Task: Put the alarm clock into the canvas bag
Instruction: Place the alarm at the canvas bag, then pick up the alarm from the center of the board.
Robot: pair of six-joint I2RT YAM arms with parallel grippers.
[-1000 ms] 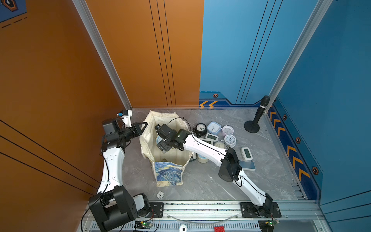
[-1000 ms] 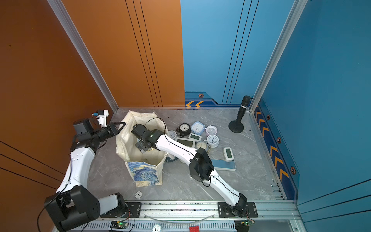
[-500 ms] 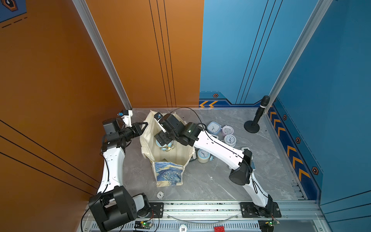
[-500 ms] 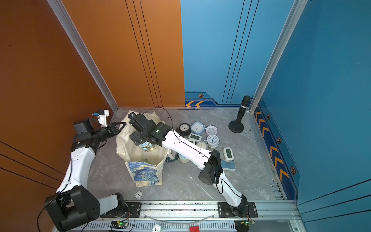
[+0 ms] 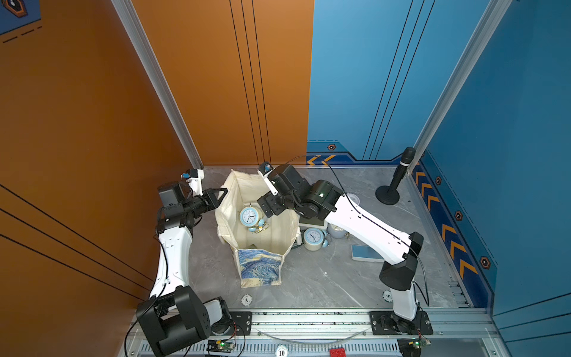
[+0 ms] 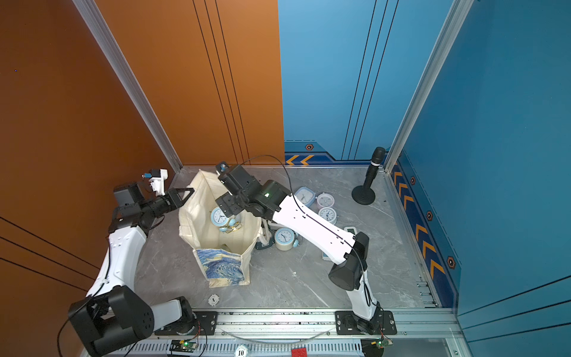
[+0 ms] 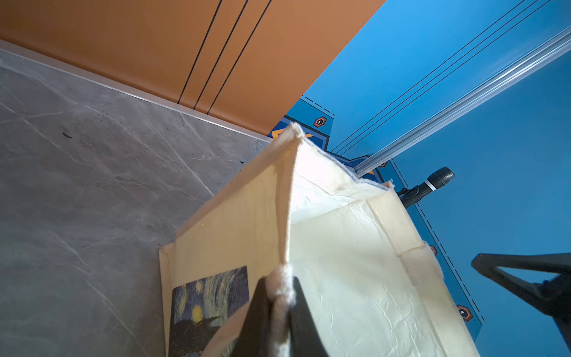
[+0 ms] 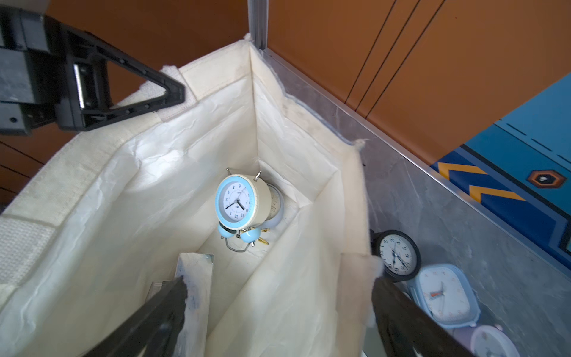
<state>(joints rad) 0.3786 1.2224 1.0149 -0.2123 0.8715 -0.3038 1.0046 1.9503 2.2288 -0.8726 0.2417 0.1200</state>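
I saw the left gripper [image 7: 279,298] pinching the canvas bag [image 5: 259,269] rim, the right gripper [image 8: 278,286] spread above the alarm clock [image 8: 236,201] inside.

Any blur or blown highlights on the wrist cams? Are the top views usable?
Right wrist: alarm clock sharp; right gripper, close to the lens, soft; glare patches on the canvas bag lining.
Left wrist: left gripper blurred; lining near the rim almost white.
Both top views: even light, clock hands visible.
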